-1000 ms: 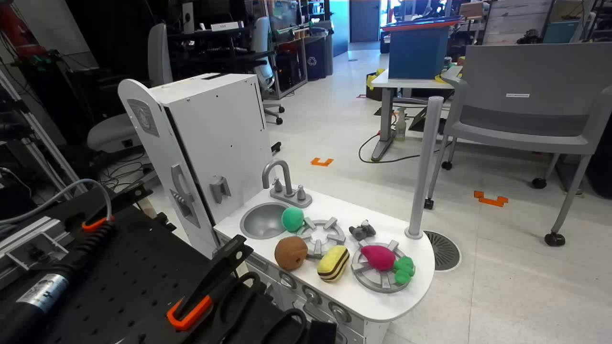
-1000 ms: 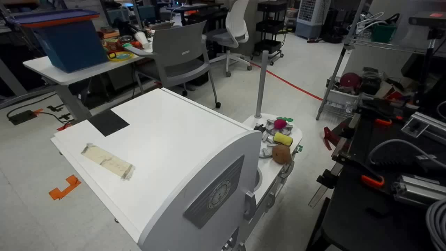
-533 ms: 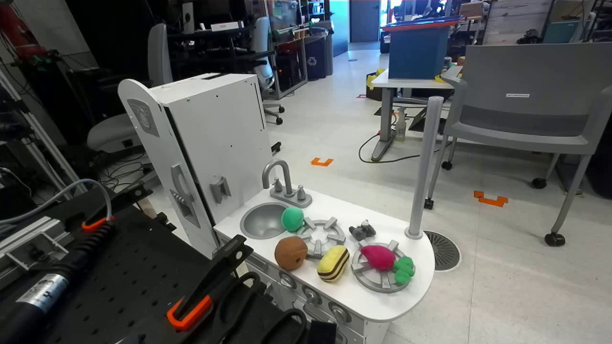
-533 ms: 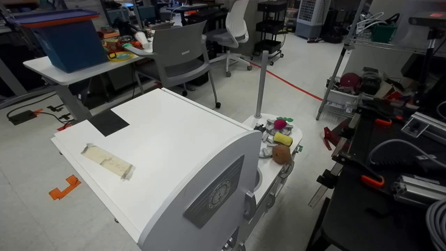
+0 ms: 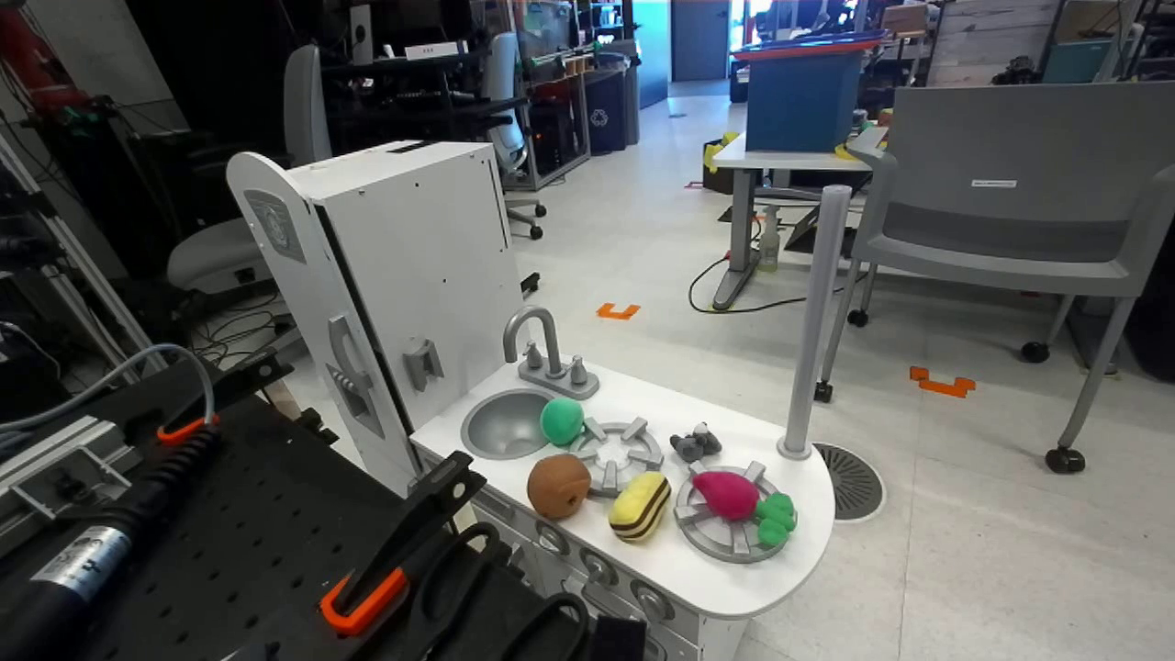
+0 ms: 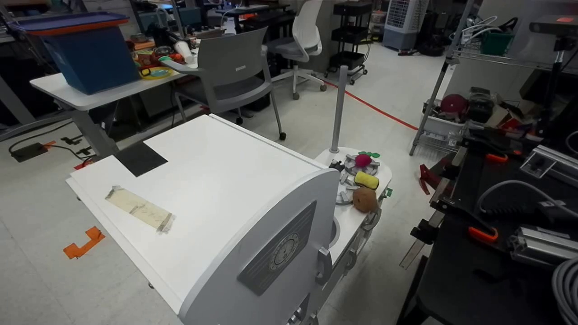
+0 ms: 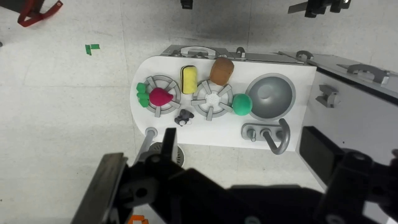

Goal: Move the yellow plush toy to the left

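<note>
The yellow plush toy with dark stripes lies on the white counter of a toy kitchen. It shows in both exterior views, as the yellow plush toy (image 5: 641, 505) and as the same toy (image 6: 366, 180), and in the wrist view (image 7: 188, 79). There it lies between the orange-brown ball (image 7: 222, 71) and the pink and green piece (image 7: 160, 96), close to both stove rings. My gripper (image 7: 239, 133) is wide open, with nothing between its fingers (image 7: 169, 144). It is high above the counter, and in the wrist view the toy is ahead of the left finger. The gripper is out of both exterior views.
A green ball (image 7: 242, 104) sits at the edge of the sink (image 7: 272, 97). A small grey toy (image 7: 184, 117) lies near the stove rings. A faucet (image 7: 284, 137), a grey post (image 5: 820, 321) and a tall white cabinet (image 5: 422, 266) rise above the counter.
</note>
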Controlling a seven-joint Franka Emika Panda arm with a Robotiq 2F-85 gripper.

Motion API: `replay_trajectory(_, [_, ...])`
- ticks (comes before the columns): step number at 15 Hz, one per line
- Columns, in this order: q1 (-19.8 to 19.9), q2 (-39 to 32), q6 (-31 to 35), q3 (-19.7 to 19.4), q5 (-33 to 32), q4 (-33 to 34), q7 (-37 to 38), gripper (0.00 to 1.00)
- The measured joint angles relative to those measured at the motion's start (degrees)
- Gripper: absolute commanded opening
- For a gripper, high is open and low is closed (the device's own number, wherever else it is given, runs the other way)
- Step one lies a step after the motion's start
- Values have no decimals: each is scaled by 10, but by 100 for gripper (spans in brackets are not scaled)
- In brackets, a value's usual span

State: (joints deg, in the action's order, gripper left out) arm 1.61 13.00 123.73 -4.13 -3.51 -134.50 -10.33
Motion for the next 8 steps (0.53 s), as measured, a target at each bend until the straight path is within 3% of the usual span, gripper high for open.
replay_trajectory(8, [8,-312,184,-4,-17,89,93,100])
